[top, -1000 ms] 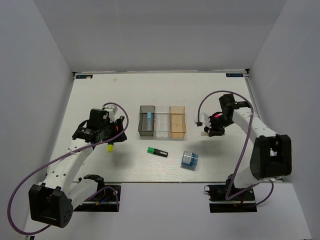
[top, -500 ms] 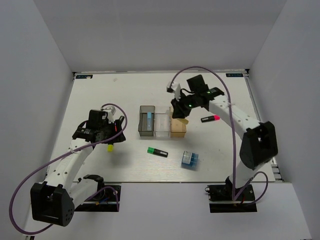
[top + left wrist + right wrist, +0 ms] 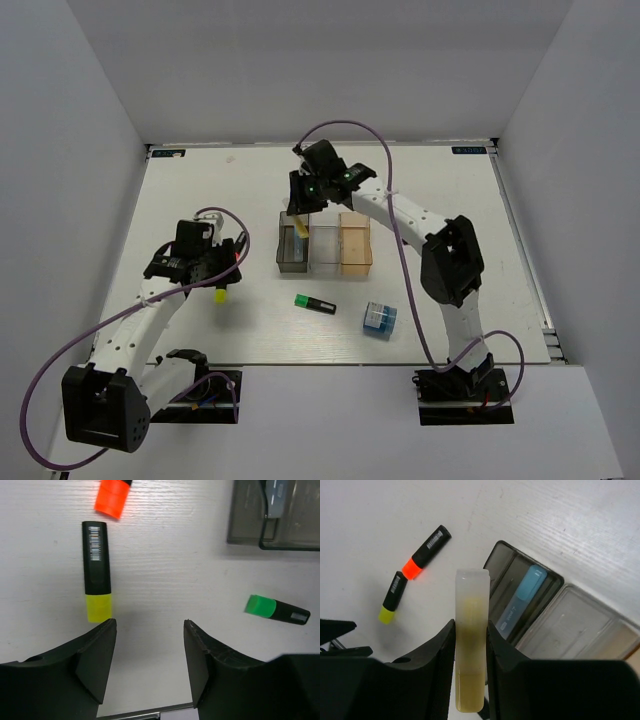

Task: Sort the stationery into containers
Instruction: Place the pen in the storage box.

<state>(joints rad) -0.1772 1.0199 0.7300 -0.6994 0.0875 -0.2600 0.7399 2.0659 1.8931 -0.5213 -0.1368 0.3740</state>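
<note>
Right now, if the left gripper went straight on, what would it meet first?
The left gripper would probably meet bare table; one finger could clip the yellow-capped marker, depth being unclear.

The stick [image 3: 471, 645] is pale yellow, the bin [image 3: 517, 562] smoky grey, the marker [image 3: 96, 572] black, yellow-capped.

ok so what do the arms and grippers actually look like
The left arm and right arm are white links with chunky black joints and a looping purple cable each. The left gripper and right gripper have two broad matte black fingers. Small green lights glow on the right wrist.
</note>
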